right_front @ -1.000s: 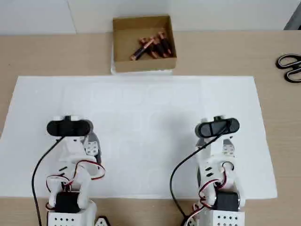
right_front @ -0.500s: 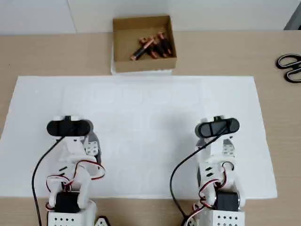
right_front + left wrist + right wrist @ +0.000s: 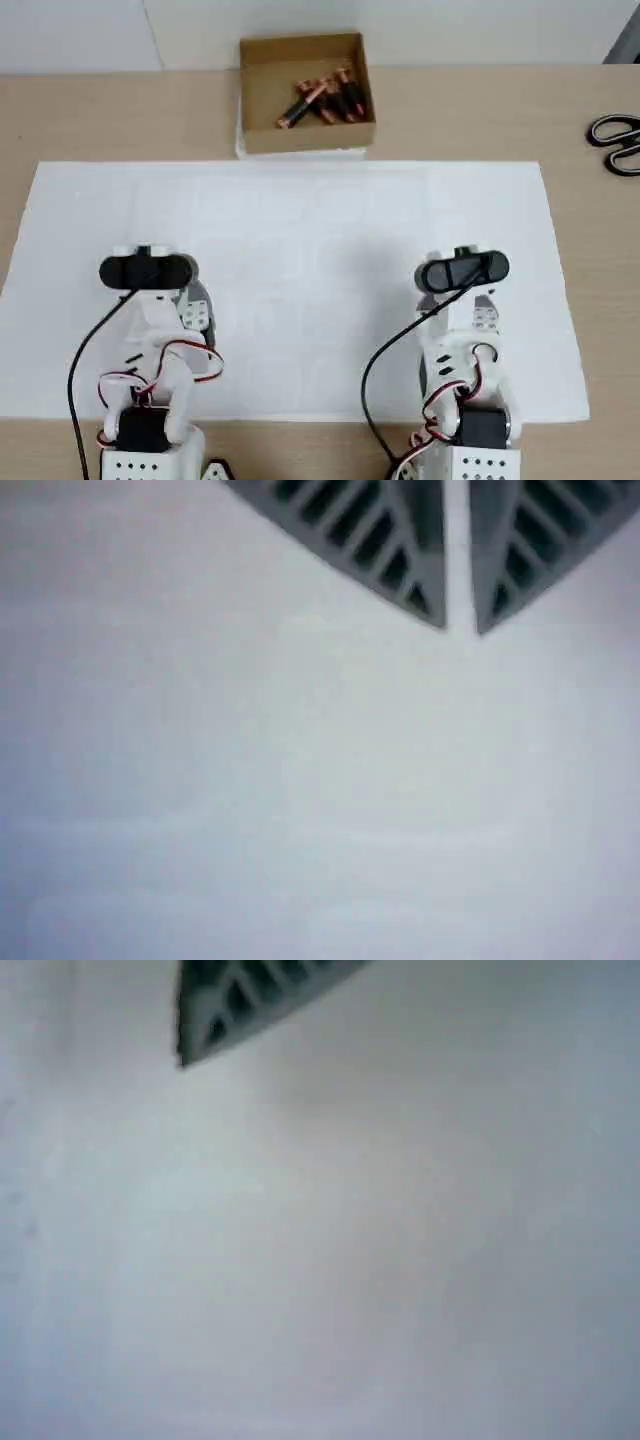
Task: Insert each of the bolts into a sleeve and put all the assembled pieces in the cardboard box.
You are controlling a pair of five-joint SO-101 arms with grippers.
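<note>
The cardboard box [image 3: 258,95] stands at the far edge of the white sheet [image 3: 300,260], left of centre. Several copper-and-black assembled pieces [image 3: 322,100] lie inside it in a loose pile. Both arms are folded back at the near edge, the left arm [image 3: 148,272] and the right arm [image 3: 462,270] each far from the box. My left gripper [image 3: 460,630] hangs shut over bare white sheet, with a thin slit between its fingers and nothing in it. My right gripper [image 3: 185,1055] also hovers over bare sheet, seen as one dark ribbed tip.
A pair of black-handled scissors [image 3: 618,143] lies on the wooden table [image 3: 120,115] at the far right. The white sheet covers the middle of the table between the arms and the box.
</note>
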